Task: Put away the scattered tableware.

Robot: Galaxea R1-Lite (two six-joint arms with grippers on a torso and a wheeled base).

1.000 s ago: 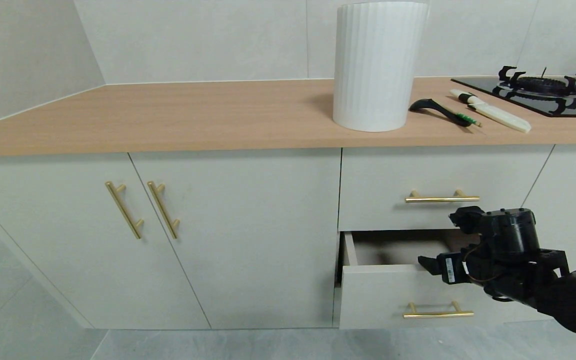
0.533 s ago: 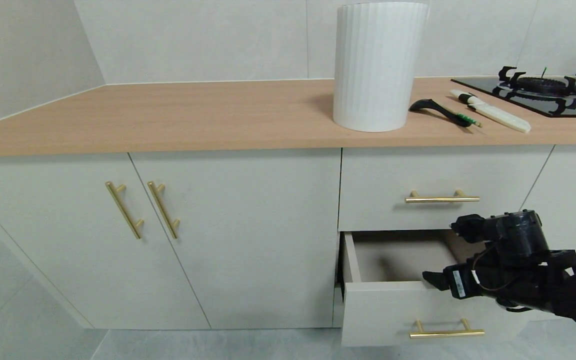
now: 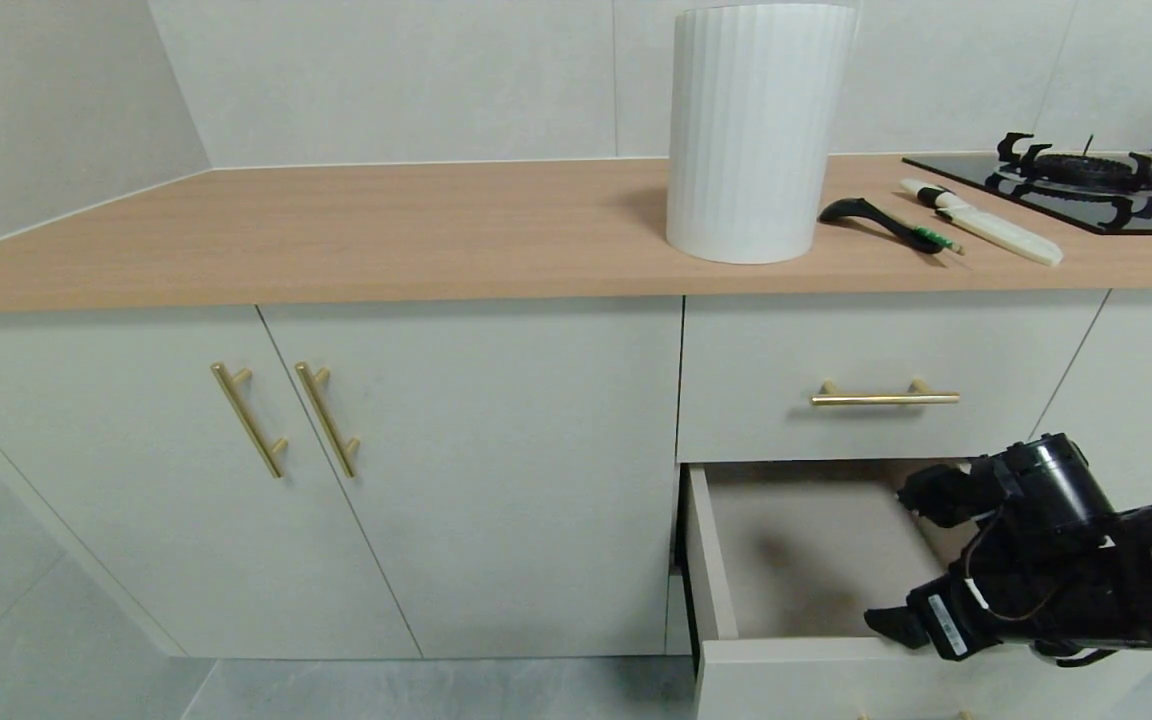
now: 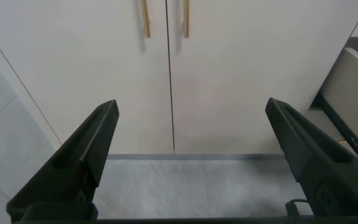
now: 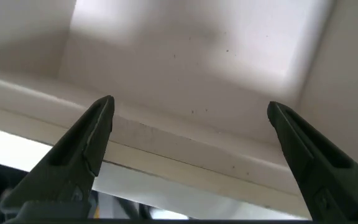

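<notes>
Two pieces of tableware lie out on the wooden countertop (image 3: 386, 240) in the head view: a black spoon (image 3: 871, 218) and, just beside it, a white knife (image 3: 996, 232). Both sit between the tall white ribbed container (image 3: 751, 130) and the gas hob (image 3: 1086, 185). Below them the upper drawer (image 3: 786, 360) is closed and the lower drawer (image 3: 806, 540) stands open. At its front right corner is the right gripper (image 3: 904, 558), fingers spread apart, one over the inside of the drawer and the other at the top edge of the front panel (image 3: 816, 665).

Over to the left wrist view: the left gripper (image 4: 194, 155) has its fingers wide apart too. It faces the double cabinet doors (image 4: 104, 74), low down near the grey floor (image 4: 185, 186), with the side of the open drawer at the edge of the frame.

In the right wrist view, the spread fingers straddle the front panel's top edge, and the pale inside of the drawer lies just beyond.
</notes>
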